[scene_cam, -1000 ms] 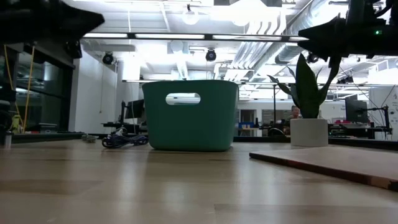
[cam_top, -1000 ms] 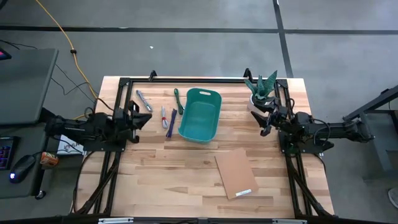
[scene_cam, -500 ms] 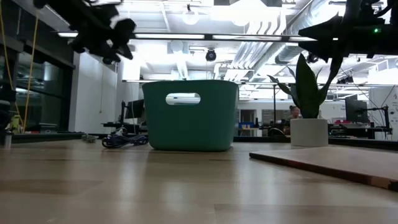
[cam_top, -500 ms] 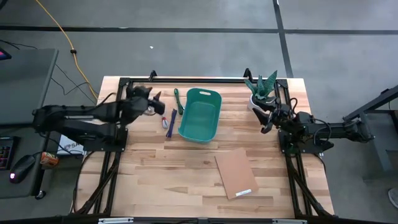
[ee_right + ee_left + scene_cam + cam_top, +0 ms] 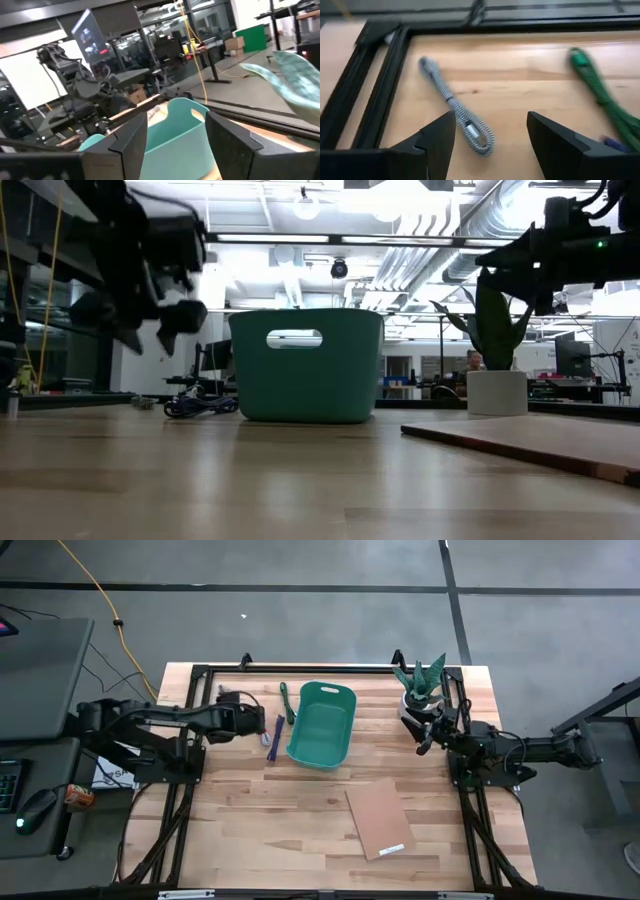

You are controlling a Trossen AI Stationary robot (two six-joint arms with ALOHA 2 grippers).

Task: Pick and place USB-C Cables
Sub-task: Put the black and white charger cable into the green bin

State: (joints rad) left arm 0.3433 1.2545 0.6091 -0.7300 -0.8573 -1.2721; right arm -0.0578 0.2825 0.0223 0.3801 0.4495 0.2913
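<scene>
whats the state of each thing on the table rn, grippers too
left gripper: open, above the grey cable
right gripper: open, idle beside the plant pot
grey cable: loose on the table, ungrasped
green cable: on the table, outside the bin
purple cable: on the table beside the bin
teal bin: upright
cardboard sheet: flat

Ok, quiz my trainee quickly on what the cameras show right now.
1. Which cable lies ahead between the open fingers of the left claw in its wrist view? A grey cable, B purple, C green.
2. Fill in: the right claw waits beside the ____.
3. True or false: the right claw holds a cable.
Key: 1 A. 2 potted plant. 3 false, it is open and empty.
</scene>
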